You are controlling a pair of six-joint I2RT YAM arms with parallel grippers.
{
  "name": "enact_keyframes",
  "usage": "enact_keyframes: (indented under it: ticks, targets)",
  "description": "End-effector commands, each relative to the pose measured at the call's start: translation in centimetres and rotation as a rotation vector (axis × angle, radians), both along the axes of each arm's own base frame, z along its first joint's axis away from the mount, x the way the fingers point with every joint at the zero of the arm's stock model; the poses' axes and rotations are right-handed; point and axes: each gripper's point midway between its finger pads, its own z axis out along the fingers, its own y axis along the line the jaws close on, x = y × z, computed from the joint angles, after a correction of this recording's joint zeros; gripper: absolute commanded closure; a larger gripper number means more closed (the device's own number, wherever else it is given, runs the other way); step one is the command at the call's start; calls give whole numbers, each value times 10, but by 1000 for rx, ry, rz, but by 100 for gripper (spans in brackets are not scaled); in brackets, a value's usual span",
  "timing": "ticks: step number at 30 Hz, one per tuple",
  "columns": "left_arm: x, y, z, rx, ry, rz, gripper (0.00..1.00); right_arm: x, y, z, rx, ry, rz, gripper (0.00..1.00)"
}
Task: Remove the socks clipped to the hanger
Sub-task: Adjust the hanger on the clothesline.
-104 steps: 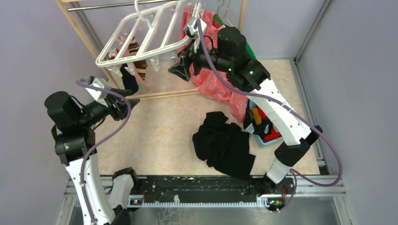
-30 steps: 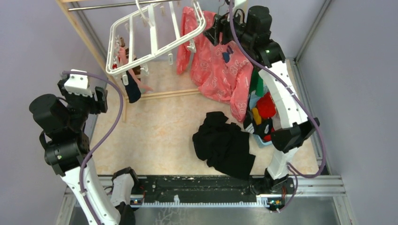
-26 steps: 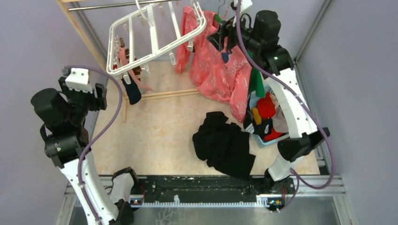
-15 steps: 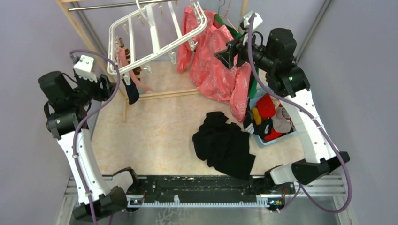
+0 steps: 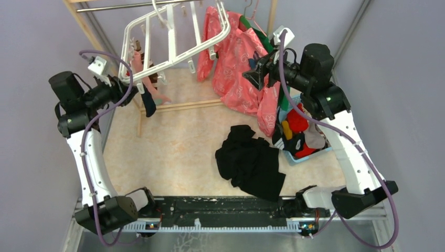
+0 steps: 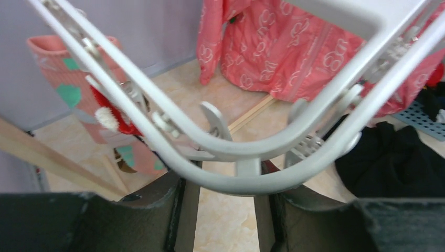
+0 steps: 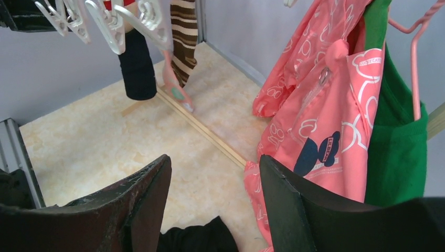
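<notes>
Hanger: white rack (image 5: 172, 31), hung tilted from the top rail, with its low corner toward the left arm.
Socks: a cluster (image 5: 147, 89) clipped under that low corner. One is pink with green patches, one red with white, one brown-striped, and a dark navy one hangs lowest.
Long axis: each sock hangs straight down from its clip, toe toward the desk (image 5: 178, 136).
Left gripper: (image 6: 225, 210) jaws well apart, holding nothing. The hanger's corner rim crosses just ahead of the gap, and one clip stem drops toward it. Whether anything touches cannot be told.
Bearing from left gripper: in the wrist view the socks lie left of the gap, behind the rim bars. The top view puts them just beside the gripper.
Right gripper: (image 7: 215, 210) jaws wide, empty, beside the pink shirt (image 7: 315, 131) and green garment (image 7: 393, 136). From here the socks are well apart, across the desk, below the clips (image 7: 110, 23).
Nearer arm: left, clearly.
Also present: a black cloth (image 5: 252, 163) on the desk and a blue basket (image 5: 321, 151) of small coloured items at right.
Judgement: the coming move likely turns on bringing the left gripper sideways and below the rim, onto a sock's body, then pulling down along its length.
Risk: the rim and the spare clip stand between the jaws and the fabric.
</notes>
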Motion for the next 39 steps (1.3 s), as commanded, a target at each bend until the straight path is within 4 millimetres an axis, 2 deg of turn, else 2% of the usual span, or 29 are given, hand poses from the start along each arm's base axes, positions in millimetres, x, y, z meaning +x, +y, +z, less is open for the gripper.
enact_keyframes:
  ticks: [1,12,22,27,33,39]
  targets:
    - [-11,-21,16,-47,-83,-140,57,-11,-4,13,17,-51,16,37]
    - [-41,-39,19,-72,-129,-170,78,-8,3,-6,14,17,44,37]
    - [-77,-57,23,-66,-149,-196,87,-4,1,-18,-5,46,20,37]
    - [-88,-64,24,-81,-147,-221,91,-1,2,-28,-21,75,22,37]
    - [-95,-67,23,-71,-150,-221,92,0,6,-39,-36,105,41,37]
    - [-100,-58,33,-9,-166,-116,76,-6,10,-42,-39,122,87,36]
